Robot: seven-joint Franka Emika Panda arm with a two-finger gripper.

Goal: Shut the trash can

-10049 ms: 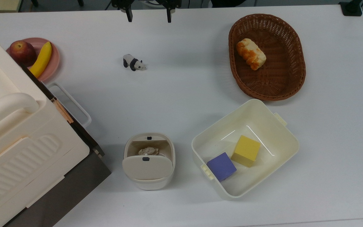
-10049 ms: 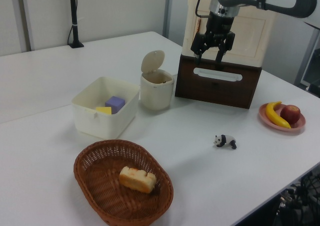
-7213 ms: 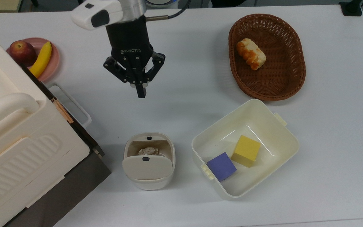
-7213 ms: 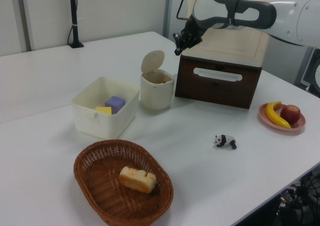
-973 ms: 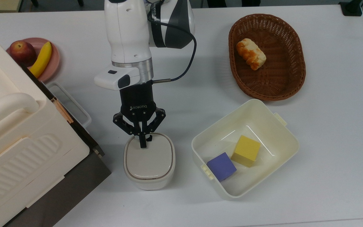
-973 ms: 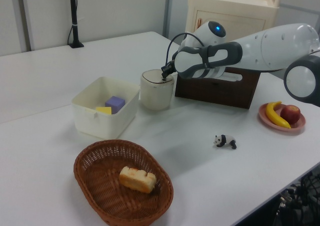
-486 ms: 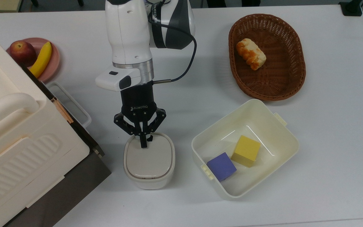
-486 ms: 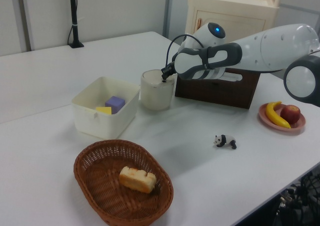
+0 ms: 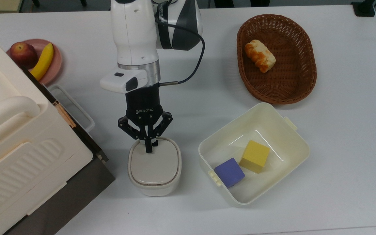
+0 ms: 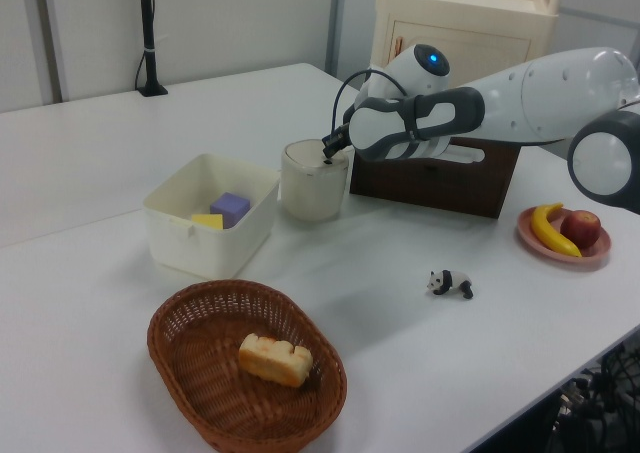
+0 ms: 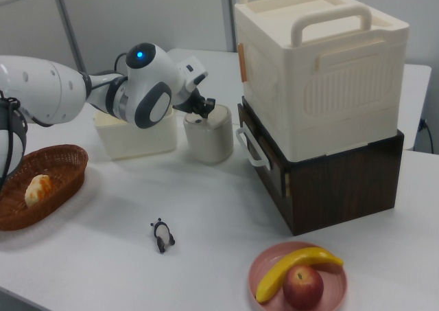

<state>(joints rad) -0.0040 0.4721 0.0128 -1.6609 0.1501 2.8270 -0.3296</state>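
The trash can (image 9: 154, 169) stands on the white worktop (image 9: 207, 78) between the dark-based cream box (image 9: 28, 147) and the open tub (image 9: 292, 153) holding two cubes. Its flat lid lies level on the rim, seemingly closed. It looks like light, stiff, smooth plastic that could slide or tip under a sideways shove, so contact belongs on the lid's top, pressing straight down near the edge away from the hinge. The gripper (image 9: 148, 147) has its jaws together, tip resting on the lid's edge nearest the arm.

cubes (image 9: 255, 155) 2 | basket (image 9: 305, 83) 1 | panda (image 10: 451, 283) 1 | banana (image 9: 43, 61) 1
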